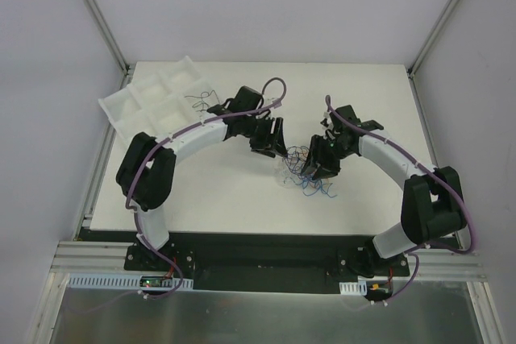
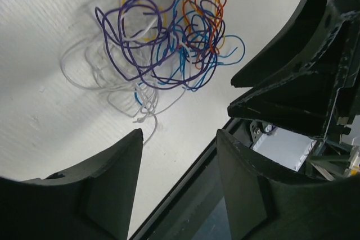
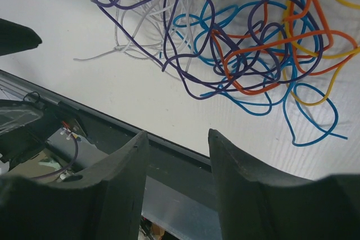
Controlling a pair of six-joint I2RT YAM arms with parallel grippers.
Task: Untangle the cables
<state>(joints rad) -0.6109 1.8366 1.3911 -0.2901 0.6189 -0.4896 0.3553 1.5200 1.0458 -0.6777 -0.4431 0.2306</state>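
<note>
Though tangled, cables loose on table.

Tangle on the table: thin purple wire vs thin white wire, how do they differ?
Colour: the thin purple wire is dark and stands out; the thin white wire nearly blends into the white table.
Place: purple loops through the middle of the tangle, crossing the blue wire and orange wire; white spreads at its edge onto bare table.
Shared: both curly, hair-thin, loose on the table.
</note>
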